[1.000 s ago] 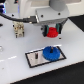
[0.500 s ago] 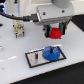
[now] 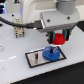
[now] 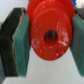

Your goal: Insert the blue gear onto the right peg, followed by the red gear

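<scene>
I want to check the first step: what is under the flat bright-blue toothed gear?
The flat bright-blue toothed gear lies on the grey black-bordered rectangular plate. Its body hides the plate there, and whether a peg passes through its hub cannot be seen.

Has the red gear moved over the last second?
Yes. Held in the gripper, the red gear has shifted toward the exterior view's right, relative to the grey plate.

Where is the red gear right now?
The red gear is held in the gripper, in the air above and toward the exterior view's right of the blue gear, which sits on the grey plate. The wrist view shows fingers clamping it.
</scene>
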